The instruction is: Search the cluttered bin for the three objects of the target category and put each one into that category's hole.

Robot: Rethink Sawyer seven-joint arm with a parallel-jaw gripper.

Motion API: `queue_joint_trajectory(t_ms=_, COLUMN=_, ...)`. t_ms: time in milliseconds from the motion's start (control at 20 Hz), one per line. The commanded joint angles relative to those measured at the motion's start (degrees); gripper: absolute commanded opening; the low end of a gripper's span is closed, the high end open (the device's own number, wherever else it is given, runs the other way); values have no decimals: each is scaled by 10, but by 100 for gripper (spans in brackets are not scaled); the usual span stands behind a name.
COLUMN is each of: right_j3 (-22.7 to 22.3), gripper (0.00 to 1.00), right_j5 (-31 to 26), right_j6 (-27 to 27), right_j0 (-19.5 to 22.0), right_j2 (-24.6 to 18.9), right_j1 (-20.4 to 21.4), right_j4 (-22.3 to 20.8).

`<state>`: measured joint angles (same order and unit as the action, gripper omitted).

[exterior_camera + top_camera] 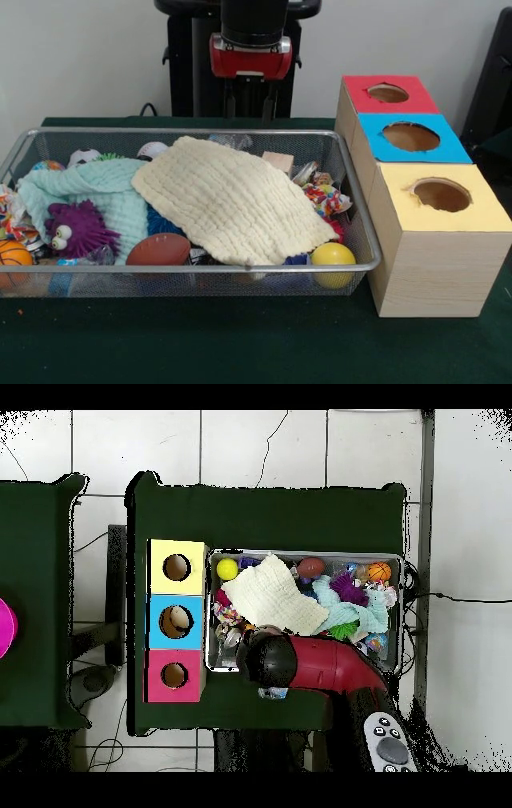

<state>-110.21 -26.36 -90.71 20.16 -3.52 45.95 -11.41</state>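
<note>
I'm reading this off the wire bin (364,240). The arm (330,667) hangs over the bin's edge on the robot's side. The gripper (250,100) sits high behind the back rim, holding nothing I can see; its fingers are apart.

A cream cloth (232,200) lies across the middle of the bin and covers a lot. A mint cloth (96,192) lies beside it, with a purple spiky toy (76,228) on top. A brown football (158,250) and a yellow ball (333,260) lie against the bin's front rim, and a small basketball (14,256) sits in the front corner far from the boxes. Candy-like wrappers (326,196) are piled at the end nearest the boxes.

Beside that end stand three boxes with holes: red (390,94), blue (410,137), yellow (441,194). Overhead, something pale shows down in the blue hole (176,621), so I judge one item may already be in. Target category is not shown. At least two items look left to find, likely under the cream cloth.
</note>
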Motion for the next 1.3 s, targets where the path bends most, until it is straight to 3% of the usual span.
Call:
queue_joint_trajectory(t_ms=50, right_j3=-90, gripper=100, right_j5=25, right_j6=-37, right_j0=2, right_j2=-39, right_j1=40, right_j4=-20)
queue_joint_trajectory(t_ms=500, right_j3=-119, gripper=100, right_j5=20, right_j6=-35, right_j0=8, right_j2=-38, right_j1=67, right_j4=-15)
queue_joint_trajectory(t_ms=750, right_j3=-169, gripper=100, right_j5=26, right_j6=-43, right_j0=8, right_j2=-29, right_j1=112, right_j4=-11)
queue_joint_trajectory(t_ms=900, right_j3=-189, gripper=100, right_j5=57, right_j6=-36, right_j0=28, right_j2=-36, right_j1=107, right_j4=-19)
queue_joint_trajectory(t_ms=1300, right_j3=-176, gripper=100, right_j5=118, right_j6=-32, right_j0=55, right_j2=-42, right_j1=42, right_j4=-52)
